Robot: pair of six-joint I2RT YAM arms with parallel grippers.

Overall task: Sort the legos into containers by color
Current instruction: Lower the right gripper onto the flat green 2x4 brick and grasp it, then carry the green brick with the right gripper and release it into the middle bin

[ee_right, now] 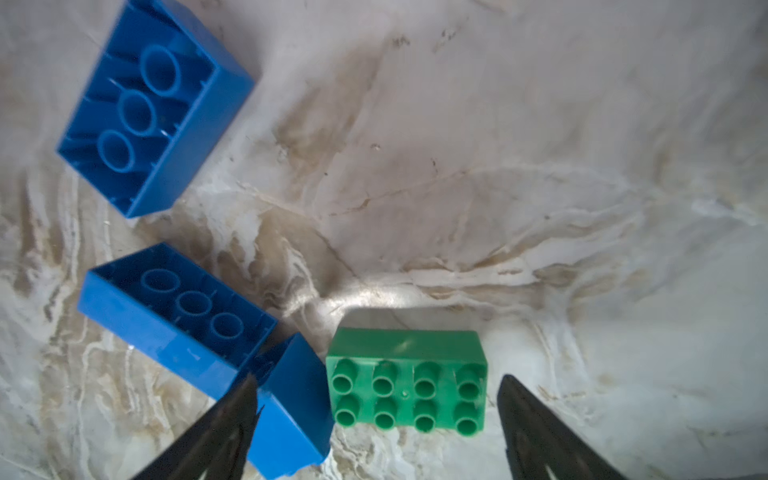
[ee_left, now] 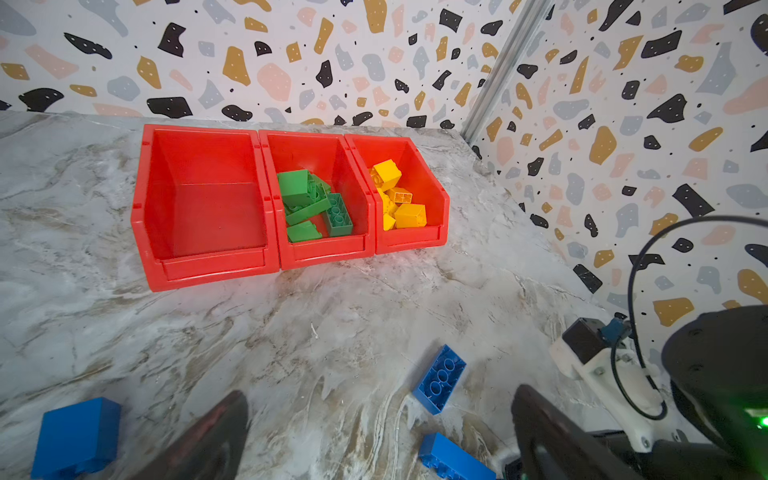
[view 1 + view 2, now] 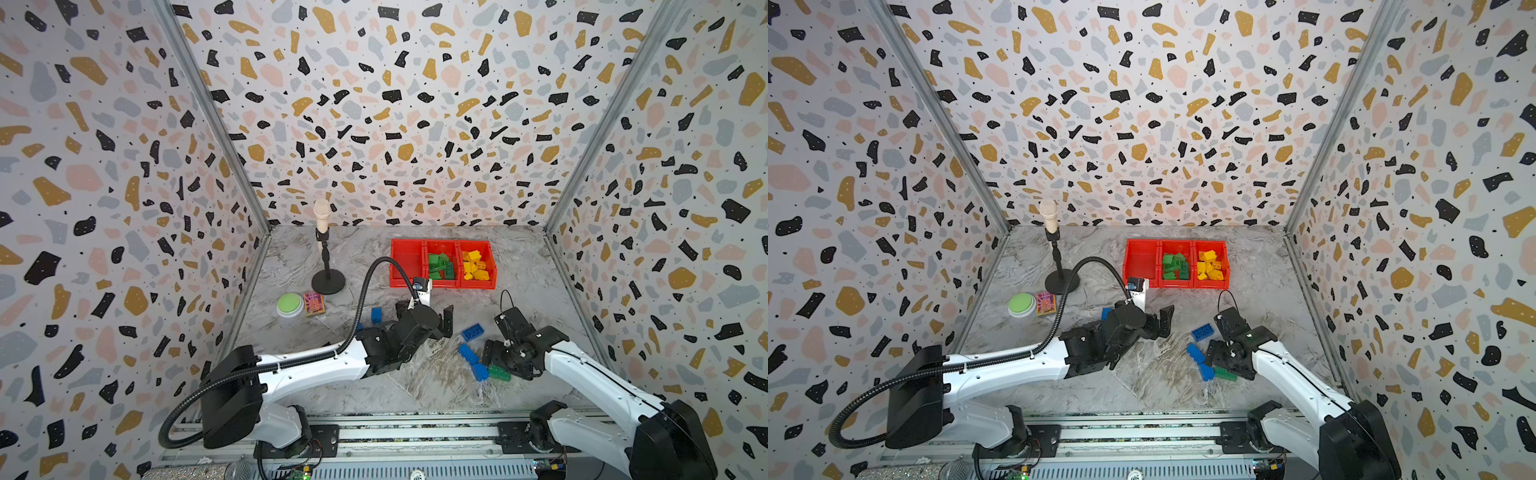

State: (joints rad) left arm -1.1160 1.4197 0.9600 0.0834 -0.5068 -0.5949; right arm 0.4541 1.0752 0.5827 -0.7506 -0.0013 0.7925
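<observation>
Fingertips [image 1: 232, 424] of right gripper [image 1: 380, 397]: spread apart, gripping nothing, low over table [image 1: 540, 166] on either side of green brick [image 1: 405, 382], studs up. Wedged between 1 fingertip and that brick: small blue brick [image 1: 291, 415], just beside green and butting against long blue brick [image 1: 174, 316], hollow side up. Likely trouble on closing: blue caught in the squeeze along with green, then either 2 colours lifted together and dropped into 1 bin, or a skewed pinch and a brick squirting out sideways. Also possible: a fingertip landing on top of blue instead of beside it, tipping it and shoving the long one. Further out, 1 more upturned blue brick [image 1: 153, 108], well clear. Beyond these loose legos [image 3: 471, 332], left gripper [image 2: 374, 440]: wide open, empty, hovering in front of containers [image 2: 216, 270], square blue brick [image 2: 75, 436] off to 1 side. Worth watching on any carry toward middle bin [image 2: 328, 251], home of the sorted green: a path close past that arm, so a clip or a dropped brick. Yellow in end bin [image 2: 409, 243]; third bin bare, no blue sorted yet.
</observation>
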